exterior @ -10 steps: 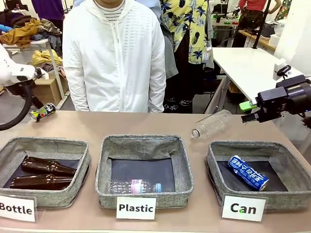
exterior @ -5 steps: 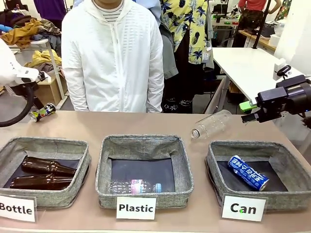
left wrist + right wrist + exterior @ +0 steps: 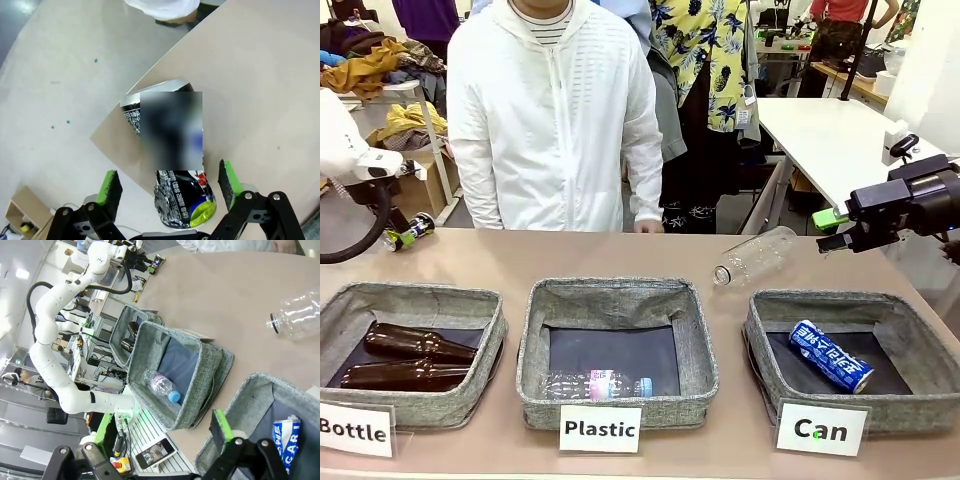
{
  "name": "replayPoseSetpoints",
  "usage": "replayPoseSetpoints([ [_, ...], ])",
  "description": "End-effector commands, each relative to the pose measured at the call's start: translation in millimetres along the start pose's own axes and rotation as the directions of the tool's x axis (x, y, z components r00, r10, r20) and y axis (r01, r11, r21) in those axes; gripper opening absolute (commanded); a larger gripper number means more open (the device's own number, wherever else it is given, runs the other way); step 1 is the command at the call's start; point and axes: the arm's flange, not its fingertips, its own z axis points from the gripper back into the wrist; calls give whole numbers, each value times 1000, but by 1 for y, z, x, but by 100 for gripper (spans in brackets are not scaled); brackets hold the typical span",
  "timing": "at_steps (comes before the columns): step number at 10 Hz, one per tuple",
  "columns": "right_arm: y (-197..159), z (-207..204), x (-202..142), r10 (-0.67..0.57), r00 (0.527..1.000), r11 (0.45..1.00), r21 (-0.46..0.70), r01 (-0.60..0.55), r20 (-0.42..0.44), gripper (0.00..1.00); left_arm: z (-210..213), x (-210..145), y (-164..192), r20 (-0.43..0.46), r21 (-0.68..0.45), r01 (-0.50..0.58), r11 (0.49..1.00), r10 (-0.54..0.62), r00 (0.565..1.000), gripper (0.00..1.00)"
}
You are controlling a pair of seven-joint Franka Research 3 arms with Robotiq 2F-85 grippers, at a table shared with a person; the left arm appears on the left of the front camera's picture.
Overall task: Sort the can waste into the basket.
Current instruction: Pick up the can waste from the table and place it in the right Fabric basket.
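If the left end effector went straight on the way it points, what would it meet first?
The left end effector would most likely meet the black can, lying near the table edge between its open fingers; depth is unclear.

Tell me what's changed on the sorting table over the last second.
The left gripper has dropped toward the black can at the table's far left corner. It is open, with a pad on either side of the can, and has not closed on it yet. The right gripper, also open, the blue can in the Can basket and the clear bottle stayed put.
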Motion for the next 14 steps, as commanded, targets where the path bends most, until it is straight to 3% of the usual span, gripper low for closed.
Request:
replayPoseSetpoints([
  [1,1,3,0,13,1000,1000,-2,-13,-8,100,2,5,7,0,25,-2,1000,2,1000,100],
  [2,1,3,0,13,1000,1000,-2,-13,-8,100,1,5,6,-1,32,-3,999,3,1000,40],
  [3,1,3,0,13,1000,1000,-2,-13,-8,100,1,4,6,6,38,-1,999,1,1000,40],
  [4,1,3,0,13,1000,1000,-2,-13,-8,100,1,4,6,16,38,2,999,-2,1000,0],
  [5,1,3,0,13,1000,1000,-2,-13,-8,100,0,4,5,13,38,1,999,-2,1000,34],
  [6,1,3,0,13,1000,1000,-2,-13,-8,100,0,2,5,13,31,5,1000,-5,1000,0],
  [8,1,3,0,13,1000,1000,-2,-13,-8,100,9,-4,0,32,19,21,1000,-21,999,0],
  [10,1,3,0,13,1000,1000,-2,-13,-8,100,44,-21,-17,85,-23,64,998,-62,994,0],
  [12,1,3,0,13,1000,1000,-2,-13,-8,100,108,-54,-52,190,-93,211,973,-190,963,0],
  [13,1,3,0,13,1000,1000,-2,-13,-8,100,143,-77,-76,246,-113,294,949,-259,934,13],
  [14,1,3,0,13,1000,1000,-2,-13,-8,100,177,-106,-108,302,-123,401,908,-350,886,13],
])
